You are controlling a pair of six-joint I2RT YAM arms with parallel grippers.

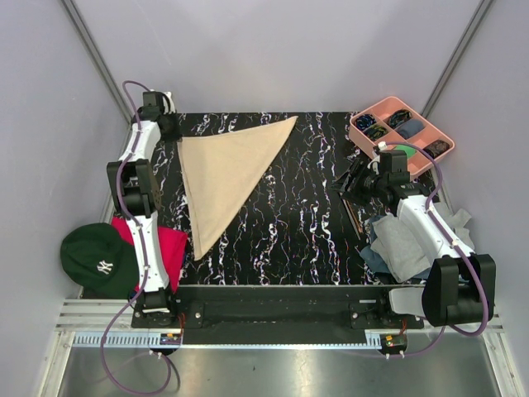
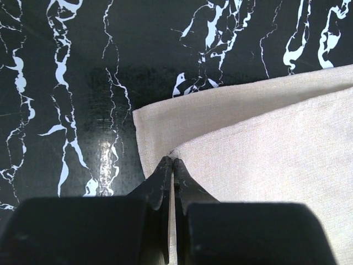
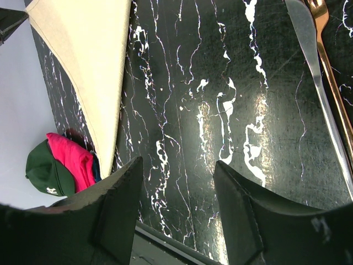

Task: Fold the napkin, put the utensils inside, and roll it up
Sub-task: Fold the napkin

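The beige napkin (image 1: pixel 223 169) lies folded into a triangle on the left half of the black marble table (image 1: pixel 306 223), its long point toward the near edge. My left gripper (image 1: pixel 171 126) is at the napkin's far left corner. In the left wrist view the left gripper (image 2: pixel 172 159) is shut, its tips pinching the corner of the napkin's upper layer (image 2: pixel 265 160). The utensils (image 3: pixel 325 66), a silver knife and a bronze fork, lie side by side on the table by the right gripper (image 1: pixel 351 188). The right gripper (image 3: pixel 177 165) hangs open over bare table, holding nothing.
A pink compartment tray (image 1: pixel 401 128) stands at the far right. Grey and blue cloths (image 1: pixel 405 240) are piled at the near right under the right arm. A red cloth (image 1: pixel 169 248) and a green cap (image 1: pixel 95 256) lie off the table's left edge.
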